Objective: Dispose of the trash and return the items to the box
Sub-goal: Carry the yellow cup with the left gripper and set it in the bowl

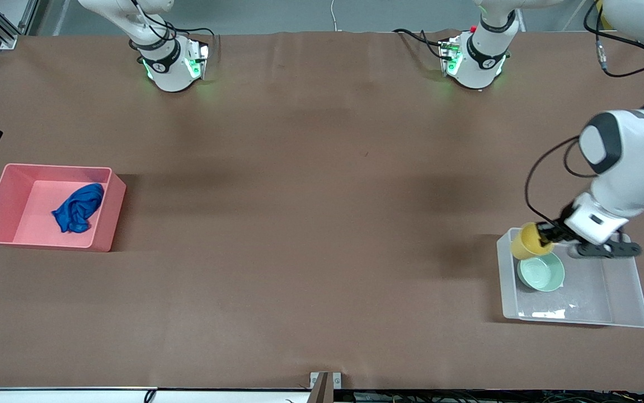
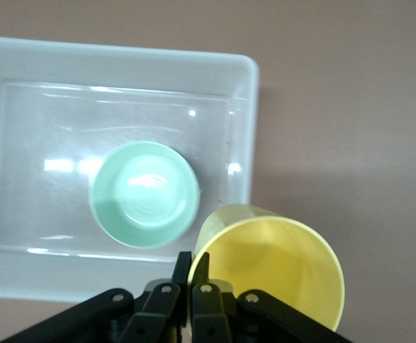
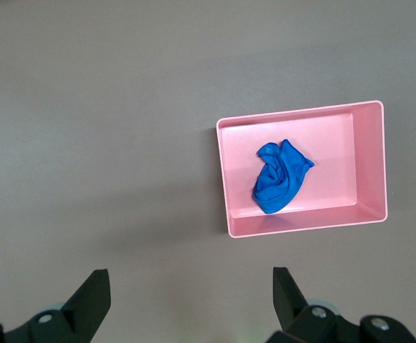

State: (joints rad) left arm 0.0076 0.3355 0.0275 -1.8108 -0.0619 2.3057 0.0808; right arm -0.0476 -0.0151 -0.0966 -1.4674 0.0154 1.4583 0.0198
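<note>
- The left end effector (image 2: 191,266) pinches one wall of the small yellow plastic cup (image 1: 530,240), tilted, over the corner of the large clear plastic box (image 1: 629,291) toward the right arm's end; released here, the cup could strike the rim and roll onto the brown counter (image 1: 310,224).
- The shallow mint-green bowl (image 1: 541,272) already sits in the box (just beside the drop spot); a falling cup may clip it and bounce out.
- The thin-wall pinch could slip early.
- The right end effector (image 3: 186,300) waits with its fingers spread, high above the counter; the deep blue cloth wad (image 1: 78,208) lies in the opaque pink bin (image 1: 3,193).
</note>
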